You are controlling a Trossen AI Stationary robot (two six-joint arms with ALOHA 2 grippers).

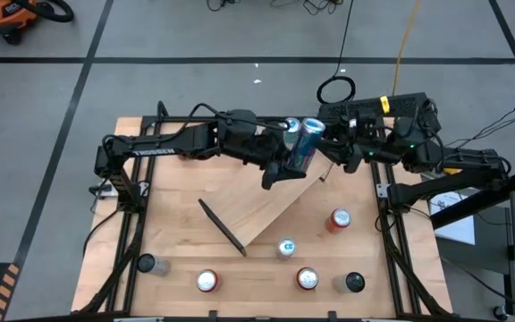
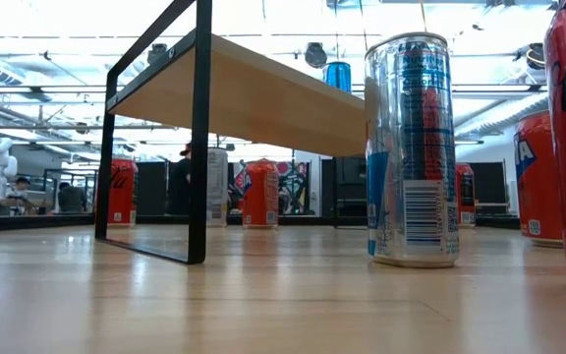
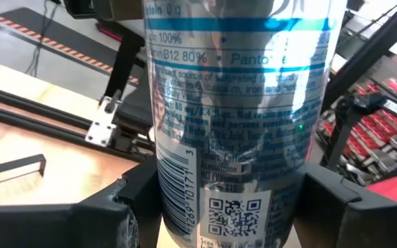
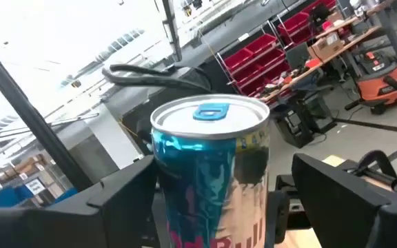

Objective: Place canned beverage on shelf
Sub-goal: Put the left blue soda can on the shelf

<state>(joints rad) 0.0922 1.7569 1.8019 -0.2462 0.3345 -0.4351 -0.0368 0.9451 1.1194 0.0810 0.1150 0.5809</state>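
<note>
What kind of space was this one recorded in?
Probably a workshop or robotics lab: red parts bins on racks, an orange shop vacuum on a taped concrete floor, and cluttered workbenches beyond the table.

Two dark jointed arms, black cables, matte black claw fingers (image 3: 102, 220)

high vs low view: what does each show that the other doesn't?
High only: both arms meeting at the shelf's far end, the left gripper around a blue can, the right gripper beside it, and a second can top.
Low only: the shelf's underside and the room behind.
Both: the shelf, its black bracket, the blue can and cans standing on the table.
</note>
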